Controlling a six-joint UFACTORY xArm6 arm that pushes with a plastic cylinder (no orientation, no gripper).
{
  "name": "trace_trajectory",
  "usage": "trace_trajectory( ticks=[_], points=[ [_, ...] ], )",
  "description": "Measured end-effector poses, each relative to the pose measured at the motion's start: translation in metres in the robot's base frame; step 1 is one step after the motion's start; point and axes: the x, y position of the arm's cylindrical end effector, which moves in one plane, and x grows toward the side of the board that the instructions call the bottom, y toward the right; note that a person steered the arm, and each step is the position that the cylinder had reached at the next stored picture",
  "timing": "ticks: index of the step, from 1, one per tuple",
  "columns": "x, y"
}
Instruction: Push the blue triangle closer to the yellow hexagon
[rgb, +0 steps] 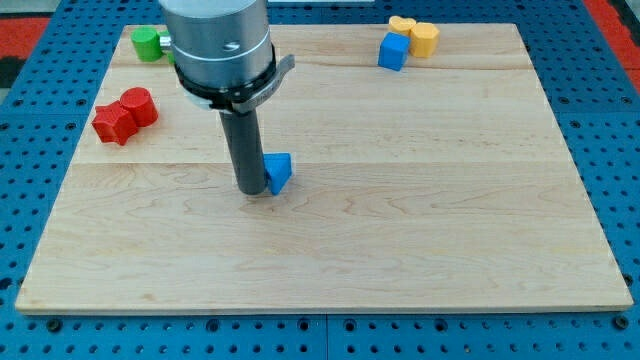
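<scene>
The blue triangle (279, 171) lies near the middle of the wooden board, a little left of centre. My tip (251, 190) stands right against its left side, touching or nearly touching it. The yellow hexagon (425, 38) sits at the view's top right, with a yellow heart-like block (401, 25) to its left and a blue cube (393, 51) just below and left of them. The triangle is far from the hexagon, down and to the left of it.
A red cylinder (138, 105) and a red star-like block (113, 122) sit at the board's left. A green block (149, 43) sits at the top left, partly behind the arm's body (220, 45). The board's edge (320, 305) runs along the view's bottom.
</scene>
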Motion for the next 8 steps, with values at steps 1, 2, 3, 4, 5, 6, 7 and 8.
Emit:
trace_trajectory(
  ticks=[1,2,3,4,5,6,7,8],
  points=[
    [-0.018,0.004],
    [-0.027,0.024],
    [-0.031,0.051],
    [-0.048,0.061],
    [-0.049,0.084],
    [-0.049,0.117],
    [-0.053,0.145],
    [-0.064,0.159]
  ],
)
